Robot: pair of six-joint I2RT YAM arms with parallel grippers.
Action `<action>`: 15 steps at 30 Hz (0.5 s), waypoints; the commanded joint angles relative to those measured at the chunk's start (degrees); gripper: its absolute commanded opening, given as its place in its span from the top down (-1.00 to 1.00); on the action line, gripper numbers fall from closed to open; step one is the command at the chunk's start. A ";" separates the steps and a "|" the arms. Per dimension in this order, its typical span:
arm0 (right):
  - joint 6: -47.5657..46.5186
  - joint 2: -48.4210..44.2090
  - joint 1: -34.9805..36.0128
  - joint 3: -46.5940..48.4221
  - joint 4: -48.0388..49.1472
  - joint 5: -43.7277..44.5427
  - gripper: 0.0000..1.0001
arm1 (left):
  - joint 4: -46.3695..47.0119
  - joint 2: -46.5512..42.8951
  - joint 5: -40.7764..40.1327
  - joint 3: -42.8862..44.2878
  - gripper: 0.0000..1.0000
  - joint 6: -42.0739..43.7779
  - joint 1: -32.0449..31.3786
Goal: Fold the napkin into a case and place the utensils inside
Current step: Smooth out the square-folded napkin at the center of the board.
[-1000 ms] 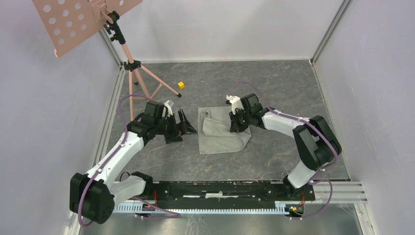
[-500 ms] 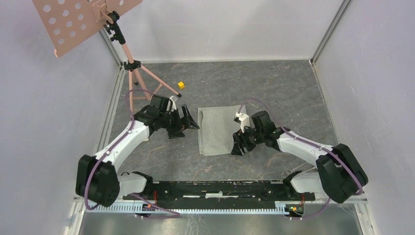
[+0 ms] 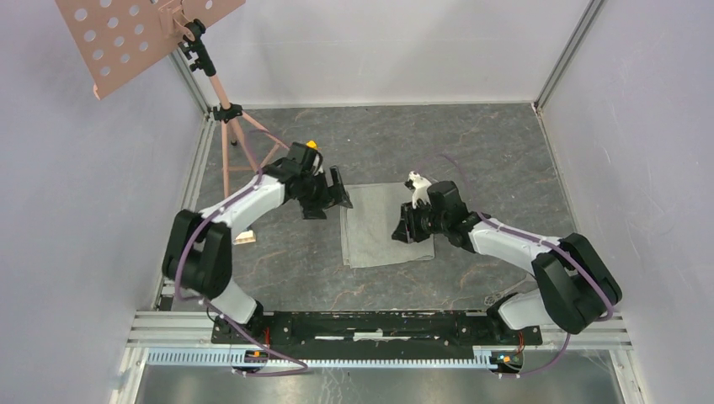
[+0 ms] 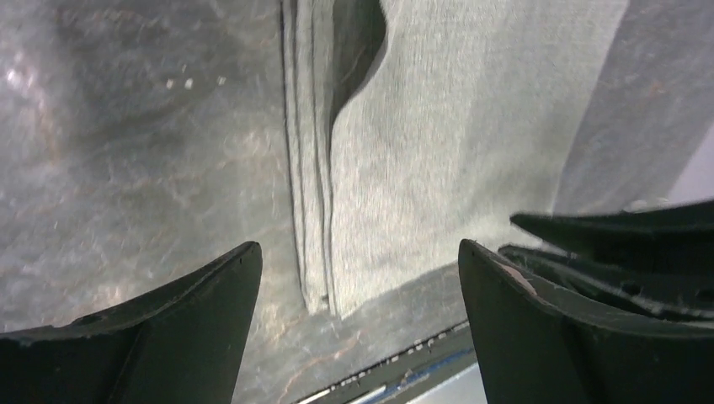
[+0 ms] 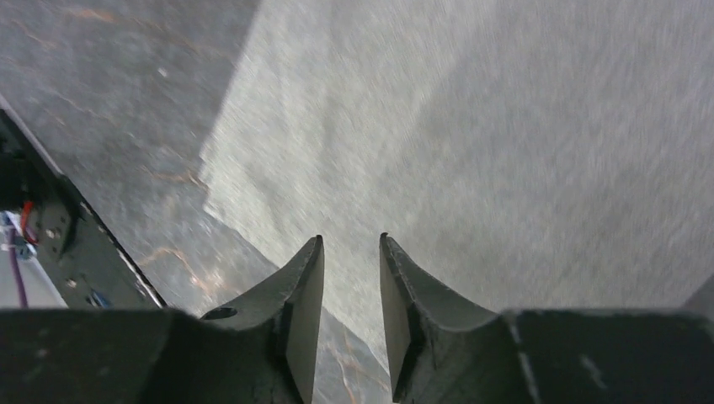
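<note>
As napkin lay mid-surface, I had right gripper over its right edge, barely parted, seemingly empty; left gripper wide, empty, beside far-left corner.

Dark marbled tabletop, and we count four things resting on it.
We see the grey-green napkin lying flat near the middle as a folded rectangle, layered edges stacked along its left side. Beyond it, far left, we catch a small yellow cube. Left of that, the pink stand plants its legs in the corner. A small pale block sits near the left wall.
</note>
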 commanded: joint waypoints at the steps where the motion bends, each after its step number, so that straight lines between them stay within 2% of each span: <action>1: -0.41 -4.09 0.29 -4.71 -4.66 4.39 0.32 | -1.33 7.44 -9.54 9.86 -0.85 4.59 -5.03; 6: -4.18 -5.72 -1.22 -6.88 -12.23 10.13 0.39 | -11.21 19.63 -22.28 27.80 -0.96 11.07 -8.38; 11: -8.55 -3.14 -6.40 -6.75 -14.44 14.28 0.39 | -17.51 31.82 -17.11 44.19 -0.97 15.29 -8.38; 15: -11.13 2.11 -8.95 0.19 -17.07 32.47 0.22 | -18.78 36.61 -13.87 50.64 -0.97 15.89 -8.01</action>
